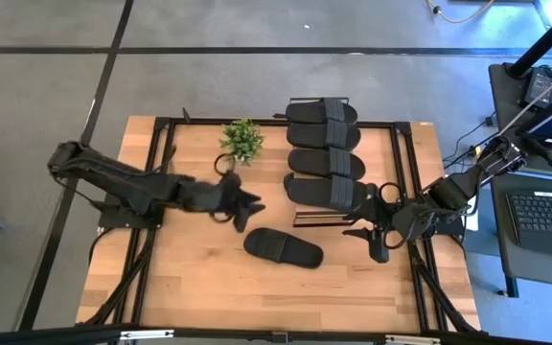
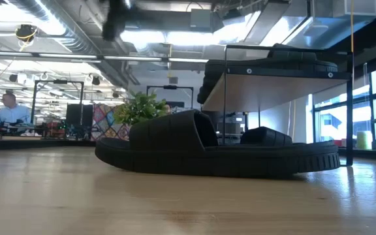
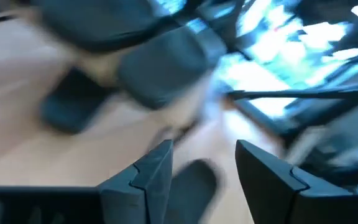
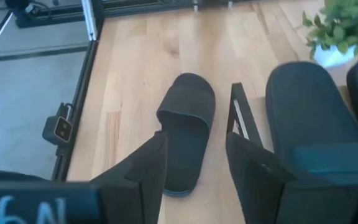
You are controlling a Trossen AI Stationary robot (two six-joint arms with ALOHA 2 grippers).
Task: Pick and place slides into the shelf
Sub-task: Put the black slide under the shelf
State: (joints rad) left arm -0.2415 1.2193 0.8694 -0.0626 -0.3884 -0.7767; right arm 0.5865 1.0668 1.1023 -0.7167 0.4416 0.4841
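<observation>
One matte black, oval-soled slide sandal (image 1: 283,248) with a wide ribbed strap lies flat on the bare boards of the pale wooden tabletop (image 1: 190,287), apart from the shelf and between my two arms. Four matching slides (image 1: 324,150) already sit side by side on the narrow rack (image 1: 396,153), whose light wood board rests on a thin black metal frame; the low view shows a further dark shape on the level beneath, which I cannot identify with certainty. I judge the step in hand to be the approach to the loose slide. My left gripper (image 1: 242,213) hangs well above and beside its nearer end, fingers (image 3: 148,177) parted and empty. My right gripper (image 1: 377,235) waits beside the shelf's near end, likewise spread and holding nothing. The next move calls for descending over the soft rubbery strap and closing across it. A small green potted plant (image 1: 241,141) stands near the shelf's far end
</observation>
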